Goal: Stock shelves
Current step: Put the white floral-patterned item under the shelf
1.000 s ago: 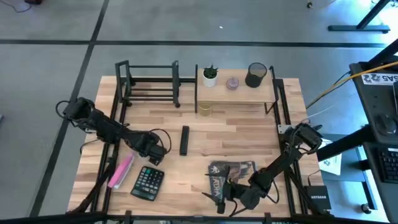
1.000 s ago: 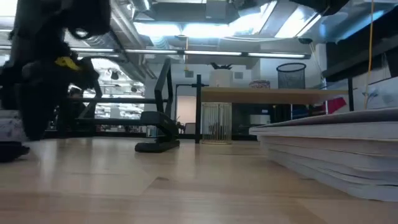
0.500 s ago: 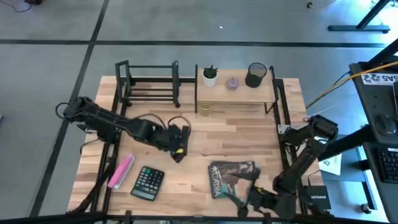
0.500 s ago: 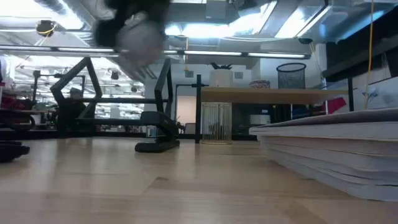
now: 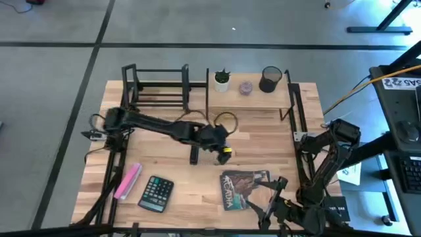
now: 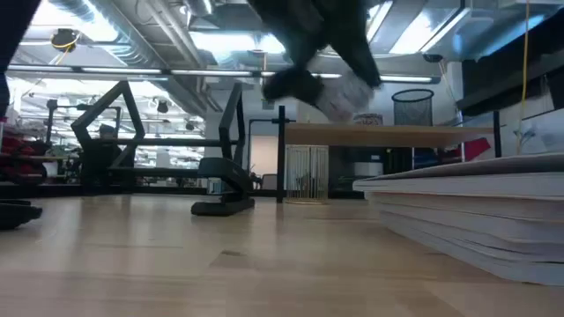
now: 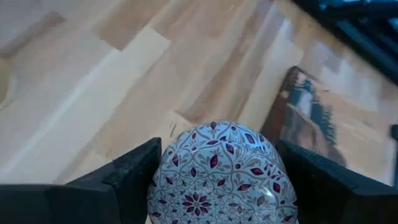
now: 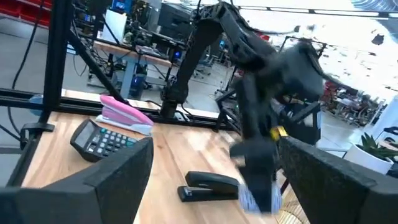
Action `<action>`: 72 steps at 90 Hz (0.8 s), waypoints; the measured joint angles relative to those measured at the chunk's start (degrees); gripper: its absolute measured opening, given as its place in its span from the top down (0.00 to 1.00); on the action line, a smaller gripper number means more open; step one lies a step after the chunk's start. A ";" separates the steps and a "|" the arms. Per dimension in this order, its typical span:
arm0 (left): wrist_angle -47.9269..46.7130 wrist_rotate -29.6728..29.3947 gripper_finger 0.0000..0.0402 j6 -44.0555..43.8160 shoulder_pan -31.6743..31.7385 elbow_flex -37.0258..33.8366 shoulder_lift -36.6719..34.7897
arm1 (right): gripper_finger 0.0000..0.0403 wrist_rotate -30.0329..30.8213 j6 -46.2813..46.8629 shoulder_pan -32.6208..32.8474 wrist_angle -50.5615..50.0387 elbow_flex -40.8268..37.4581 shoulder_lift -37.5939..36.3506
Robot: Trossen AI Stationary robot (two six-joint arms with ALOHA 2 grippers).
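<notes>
My left gripper (image 5: 222, 146) hangs over the middle of the table, shut on a round white piece with a red flower pattern (image 7: 217, 174); it shows blurred in the low view as a pale round piece (image 6: 345, 95). The wooden shelf (image 5: 250, 95) stands at the far edge and carries a small plant, a purple item and a black mesh cup. The black bar rack (image 5: 158, 89) stands to its left. My right gripper (image 5: 271, 209) is open at the near right edge, beside the magazine (image 5: 245, 187), with nothing between its fingers. My left gripper pinches the patterned round piece between its two fingers (image 7: 134, 177), one on each of two opposite sides (image 7: 163, 186). The domed patterned side faces the wrist camera. The piece is lifted clear of the table, well above it in the low view.
A black stapler (image 5: 195, 155) lies just left of my left gripper. A calculator (image 5: 156, 193) and a pink item (image 5: 128, 181) lie at the near left. A pale cup (image 5: 217, 117) stands under the wooden shelf. Bare tabletop (image 5: 263, 141) lies before the shelf.
My left gripper has swung from beside the calculator toward the table's right and far edges, past the stapler, to the middle of the table, carrying the patterned piece clear of the table. My right gripper has drawn back off the magazine toward the near right corner.
</notes>
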 joint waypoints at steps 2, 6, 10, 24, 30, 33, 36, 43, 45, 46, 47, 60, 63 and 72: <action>-0.08 0.42 0.32 0.03 0.28 0.49 1.08 | 0.18 0.11 0.04 0.01 -0.04 0.00 0.00; -0.11 1.09 0.32 -0.01 0.75 1.12 2.95 | 0.18 0.11 0.24 0.07 -0.17 0.00 0.00; -0.25 1.43 0.32 -0.13 1.20 1.49 4.62 | 0.18 0.09 0.31 0.20 -0.43 0.00 0.00; -0.16 -1.30 0.32 -1.83 2.43 1.56 8.07 | 0.18 0.13 2.07 0.44 -2.05 0.00 0.02; -0.03 -2.03 0.32 -2.68 2.88 1.56 8.58 | 0.18 0.11 3.44 0.43 -3.26 0.00 0.04; 0.04 -2.18 0.31 -3.24 3.02 1.56 8.84 | 0.18 0.09 4.36 0.42 -3.91 0.00 0.04; 0.19 -2.31 0.29 -4.13 3.25 1.59 8.96 | 0.18 0.09 5.32 0.42 -4.85 0.00 0.04; 0.18 -2.43 0.26 -5.59 3.57 1.59 9.02 | 0.18 0.08 7.48 0.40 -6.56 0.00 0.04; 0.23 -2.41 0.26 -5.71 3.61 1.59 9.02 | 0.18 0.08 7.87 0.39 -6.86 0.00 0.04; 0.26 -2.42 0.26 -5.85 3.61 1.59 9.02 | 0.18 0.07 8.18 0.39 -7.07 0.00 0.04; 0.27 -2.44 0.26 -5.95 3.64 1.59 9.02 | 0.18 0.07 8.48 0.39 -7.29 0.00 0.04; 0.09 -1.26 0.24 -7.31 3.95 1.59 9.02 | 0.18 -0.43 11.11 0.39 -9.19 0.00 0.04; 0.24 -0.40 0.24 -6.70 4.07 1.59 9.02 | 0.18 -0.55 11.45 0.39 -9.49 0.00 0.04; -0.06 1.85 0.24 -4.58 4.61 1.65 9.02 | 0.18 -0.69 13.16 0.39 -11.10 0.00 0.04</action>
